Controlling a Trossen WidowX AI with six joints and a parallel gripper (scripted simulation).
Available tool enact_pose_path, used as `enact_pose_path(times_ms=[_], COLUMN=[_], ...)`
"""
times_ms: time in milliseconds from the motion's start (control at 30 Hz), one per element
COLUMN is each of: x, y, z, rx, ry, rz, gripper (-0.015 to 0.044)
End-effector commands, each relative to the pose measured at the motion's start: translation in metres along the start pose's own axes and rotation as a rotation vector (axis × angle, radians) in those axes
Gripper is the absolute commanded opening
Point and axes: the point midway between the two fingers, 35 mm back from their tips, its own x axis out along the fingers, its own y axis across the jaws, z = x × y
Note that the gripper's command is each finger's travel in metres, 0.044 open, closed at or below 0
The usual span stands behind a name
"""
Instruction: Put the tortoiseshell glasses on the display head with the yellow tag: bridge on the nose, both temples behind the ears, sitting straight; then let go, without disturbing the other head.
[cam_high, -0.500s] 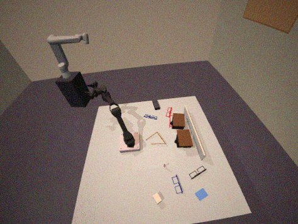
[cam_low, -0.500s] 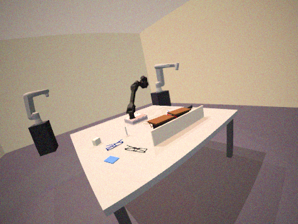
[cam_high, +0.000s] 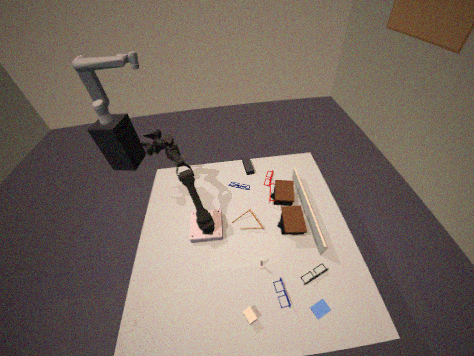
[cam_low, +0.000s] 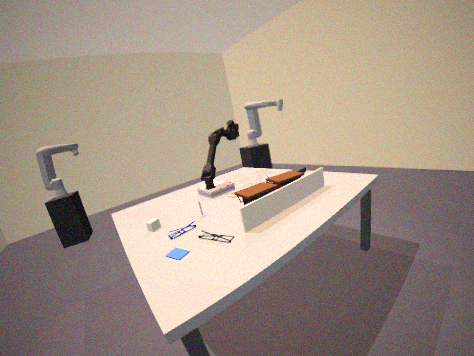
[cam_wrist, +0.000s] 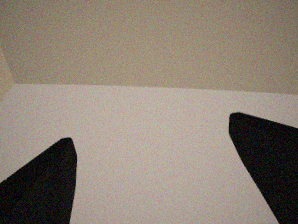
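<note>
The tortoiseshell glasses are a thin orange-brown outline on the white table, between the arm's base and the two display heads, temples spread toward the base. The nearer-to-middle head and the other head show flat brown tops over dark bodies. No yellow tag can be made out, so I cannot tell which head bears it. My gripper is open and empty, high up on the side away from the heads. The wrist view shows only bare surfaces between the parted fingers.
A long upright panel stands behind the heads. Red glasses lie close beside one head. Blue glasses, black glasses, a blue square, a beige block, a thin post and a dark box are also there.
</note>
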Motion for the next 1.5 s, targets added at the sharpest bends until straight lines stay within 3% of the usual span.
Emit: enact_pose_path(times_ms=[0,67,367,733,1133,1467], x=[-0.053,-0.078,-0.220,-0.410,-0.603,-0.713], y=[0.053,0.074,0.147,0.162,0.082,-0.052], z=[-0.002,0.000,0.009,0.019,0.029,0.040], rx=[0.122,0.187,0.502,0.860,1.227,1.517], ry=[-0.045,-0.063,-0.089,0.009,0.281,0.652], rz=[0.193,0.281,0.730,1.278,1.875,2.353], gripper=[0.0230,0.0200,0.0200,0.0200,0.0200,0.0200])
